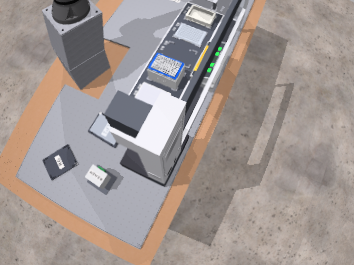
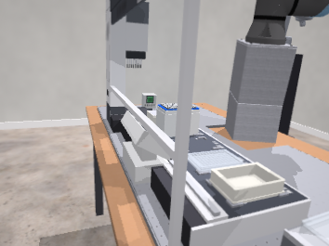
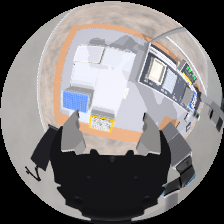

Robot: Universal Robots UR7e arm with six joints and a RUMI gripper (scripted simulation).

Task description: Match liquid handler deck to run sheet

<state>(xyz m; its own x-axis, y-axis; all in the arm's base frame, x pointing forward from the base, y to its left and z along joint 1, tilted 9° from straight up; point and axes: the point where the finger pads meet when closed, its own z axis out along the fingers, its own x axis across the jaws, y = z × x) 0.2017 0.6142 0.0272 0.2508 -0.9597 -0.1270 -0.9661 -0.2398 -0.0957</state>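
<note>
My gripper (image 3: 111, 111) is open and empty in the wrist view, high above the shelf side; its fingers are outside the top and exterior views. A cream one-well reservoir (image 1: 201, 15) (image 2: 246, 182) (image 3: 156, 70) sits open and empty at D1. A clear plate (image 1: 190, 34) (image 2: 216, 161) sits at D2; whether a lid is on is unclear. D3 (image 1: 181, 50) is bare. A blue-rimmed rack of tips (image 1: 166, 66) (image 2: 178, 122) stands at D4. A pale flat-topped item (image 1: 150, 93) at D5 is partly hidden. A blue-topped block (image 3: 75, 101) and a yellow-rimmed tip rack (image 3: 101, 123) are at the shelf.
The handler's white head housing (image 1: 162, 126) hides part of D5. A pale item in a dark-edged nest (image 1: 102, 127) lies beside it. The dark RG nest (image 1: 62, 159) and a small white key post (image 1: 97, 175) are nearby. A rail (image 2: 188, 75) runs up along the deck's outer side.
</note>
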